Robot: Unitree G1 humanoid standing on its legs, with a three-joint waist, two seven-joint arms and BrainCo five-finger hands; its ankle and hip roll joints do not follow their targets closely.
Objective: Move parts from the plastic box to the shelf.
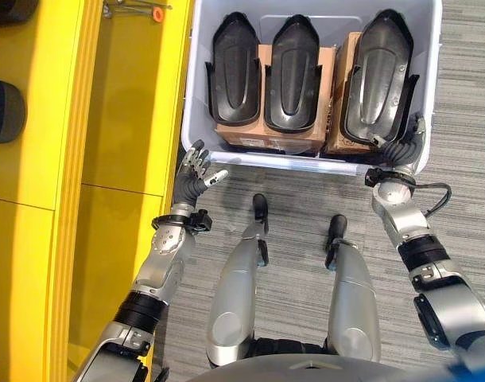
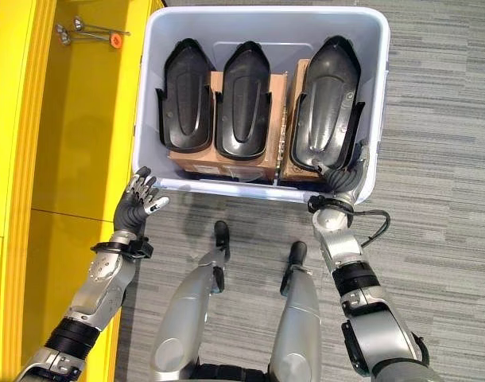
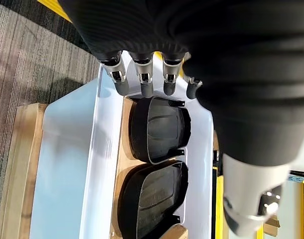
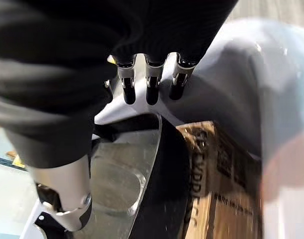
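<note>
Three black parts stand side by side in the white plastic box (image 2: 379, 95) – left part (image 2: 187, 95), middle part (image 2: 244, 99), right part (image 2: 327, 103). All rest on brown cardboard boxes (image 2: 226, 163) inside the box; the right part sits a bit higher and tilts toward the box's right wall. The box is on grey striped carpet (image 2: 441, 159), w/ its left wall just beside the yellow shelf (image 2: 83, 119). The shelf holds black parts too, at its left; a few small metal items w/ an orange tip (image 2: 114, 38) lie at its far end.

Left hand (image 2: 135, 203) is outside the box at its near-left corner, between box and shelf – fingers straight & spread, relaxed, holding nothing. In the left wrist view its fingertips (image 3: 144, 82) hang above the box rim, w/ two parts visible past them.

Right hand (image 2: 342, 181) is at the near-right corner of the box, reaching over the rim by the near end of the right part. In the right wrist view the fingers (image 4: 151, 82) look straight, above the part's edge, not curled round it; contact can't be told.
</note>
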